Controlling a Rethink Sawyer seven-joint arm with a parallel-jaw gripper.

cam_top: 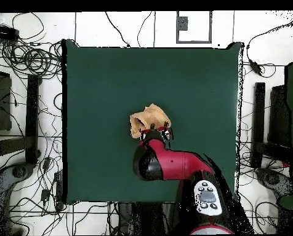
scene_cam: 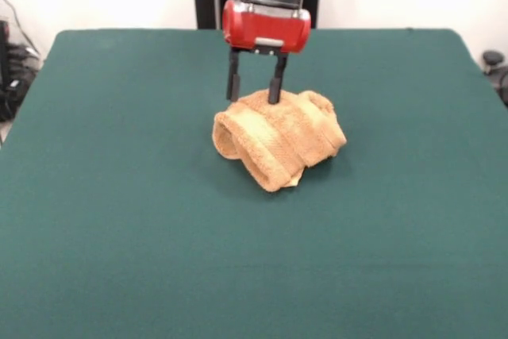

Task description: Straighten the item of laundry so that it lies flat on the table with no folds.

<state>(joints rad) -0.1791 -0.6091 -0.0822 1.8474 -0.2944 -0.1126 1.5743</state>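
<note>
Spread apart, the gripper (scene_cam: 254, 94) hangs just above the middle of the front view, its two black fingers (scene_cam: 233, 83) pointing down from a red body; the right-hand finger tip touches or dips into the top of the towel (scene_cam: 278, 139), the other ends at the towel's upper left edge, and whether any cloth lies pinched between them cannot be told.

Nearest the front camera, bare table (scene_cam: 254, 275) fills the whole lower half of that picture, running out of frame at the bottom and both lower sides. Above it, at about the picture's centre, the golden-tan towel sits bunched in a rolled, folded heap, a loop of cloth open at its left end and a flat corner poking out beneath at the lower right. Its underside and inner folds are hidden.

Seen from overhead, the red arm (cam_top: 173, 165) covers the towel's (cam_top: 150, 118) lower edge and the gripper (cam_top: 155, 133) shows at the arm's end. Green table (cam_top: 100, 86) lies open all around the heap, well clear of every edge.
</note>
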